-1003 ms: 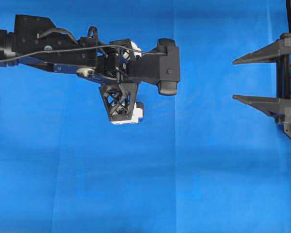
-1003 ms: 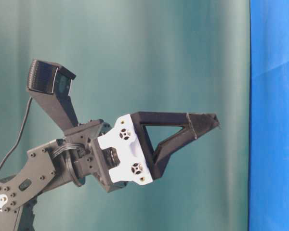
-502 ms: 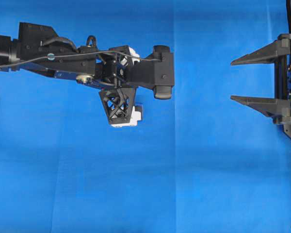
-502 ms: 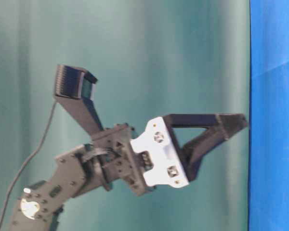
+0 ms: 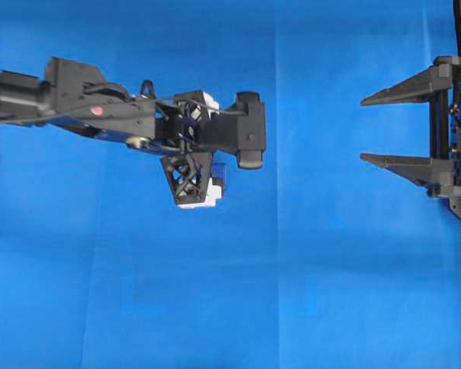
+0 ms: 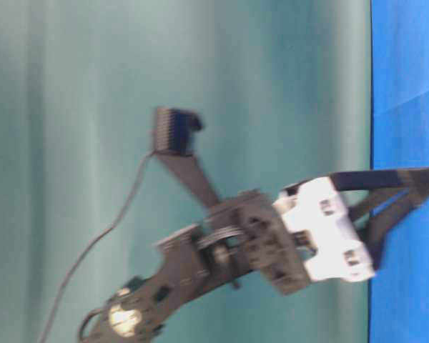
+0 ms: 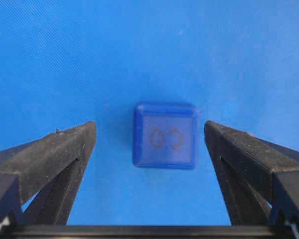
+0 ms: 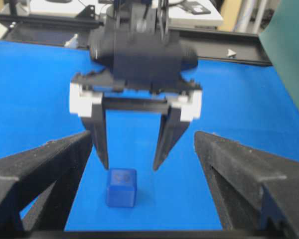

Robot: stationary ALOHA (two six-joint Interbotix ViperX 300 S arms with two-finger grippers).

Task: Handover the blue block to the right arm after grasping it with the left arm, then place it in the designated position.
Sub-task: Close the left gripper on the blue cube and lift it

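My left gripper (image 7: 149, 144) hangs wide open over the blue block (image 7: 165, 135), one finger on each side, clear cloth showing between each pad and the cube's faces. No contact on either side. From my right wrist view the picture agrees: the block (image 8: 121, 187) sits flat on the blue cloth (image 8: 35, 99), and the left fingertips (image 8: 103, 162) point down just above and behind its top edge, not yet around it. The overhead view shows only a sliver of the block (image 5: 221, 171) peeking out beside the white bracket under my left arm (image 5: 138, 123).

My right gripper (image 5: 365, 129) is spread open too, holding nothing, parked well apart at the far right edge of the cloth, its fingers aimed toward the middle.

So by my reckoning nothing is finished yet. I am at the approach to the first grasp: the left gripper is lined up but needs to drop lower and close. After that comes the lift, the pass to my right gripper, and the placing. I can't make out any marked placement spot in these views.
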